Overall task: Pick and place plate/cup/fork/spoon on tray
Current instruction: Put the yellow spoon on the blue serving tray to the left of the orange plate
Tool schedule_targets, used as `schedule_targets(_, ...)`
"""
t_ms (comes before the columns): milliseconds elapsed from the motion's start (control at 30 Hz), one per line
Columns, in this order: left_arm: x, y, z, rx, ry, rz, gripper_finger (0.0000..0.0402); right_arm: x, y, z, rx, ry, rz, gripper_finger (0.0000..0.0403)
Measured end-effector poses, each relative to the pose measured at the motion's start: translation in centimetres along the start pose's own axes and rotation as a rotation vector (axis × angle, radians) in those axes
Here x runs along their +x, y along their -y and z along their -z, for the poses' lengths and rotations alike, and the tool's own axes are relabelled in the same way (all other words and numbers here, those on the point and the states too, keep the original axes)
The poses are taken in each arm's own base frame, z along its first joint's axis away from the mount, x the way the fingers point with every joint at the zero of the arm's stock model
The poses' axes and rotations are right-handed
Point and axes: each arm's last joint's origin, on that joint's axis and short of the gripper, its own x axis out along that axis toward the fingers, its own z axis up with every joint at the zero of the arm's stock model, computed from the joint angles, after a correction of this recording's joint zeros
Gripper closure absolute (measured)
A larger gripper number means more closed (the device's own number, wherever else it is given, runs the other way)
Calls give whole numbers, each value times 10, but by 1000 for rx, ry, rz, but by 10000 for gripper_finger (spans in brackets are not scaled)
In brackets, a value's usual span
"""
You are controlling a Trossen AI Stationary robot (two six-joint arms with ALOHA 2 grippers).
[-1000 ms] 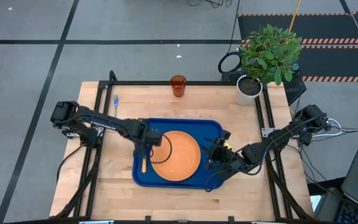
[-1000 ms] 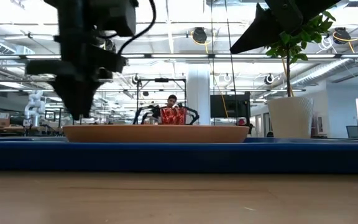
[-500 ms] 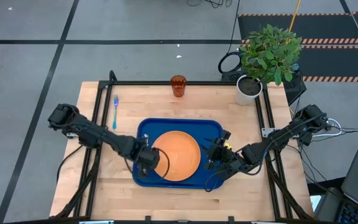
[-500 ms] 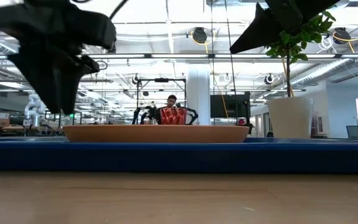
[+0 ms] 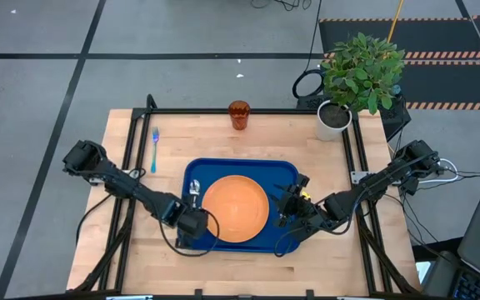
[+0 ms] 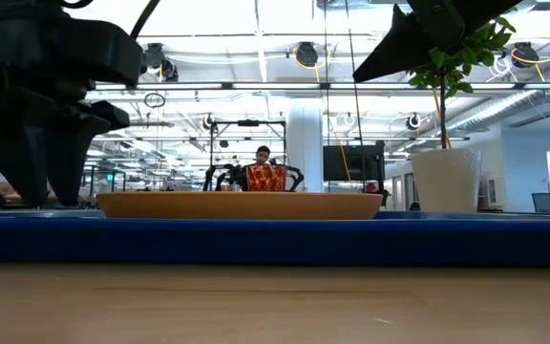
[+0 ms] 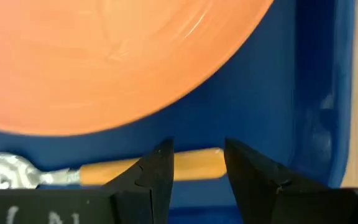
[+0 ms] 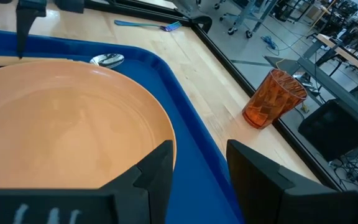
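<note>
The spoon (image 7: 104, 171) is laid beside the plate (image 5: 234, 208); the left claw (image 7: 197, 163) is parted, empty.

Two slim black jointed arms, left arm (image 5: 127, 185) and right arm (image 5: 373, 187); black cables loop beside each wrist; blunt, matte dark fingers (image 7: 154, 180); yellow marking near the right wrist.

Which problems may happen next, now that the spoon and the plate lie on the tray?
1. The left gripper has its open fingers right over the spoon handle; pulling away carelessly may drag it.
2. The cup stands near the table's far edge, so a clumsy grasp might tip it.
3. The slim fork lies flat on wood and may slip.
</note>
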Motion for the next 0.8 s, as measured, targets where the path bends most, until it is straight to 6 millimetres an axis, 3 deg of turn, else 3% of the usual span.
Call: schedule_targets(800,10,5,16,106,-6,-65,257,0,0,0,8,2,0,258)
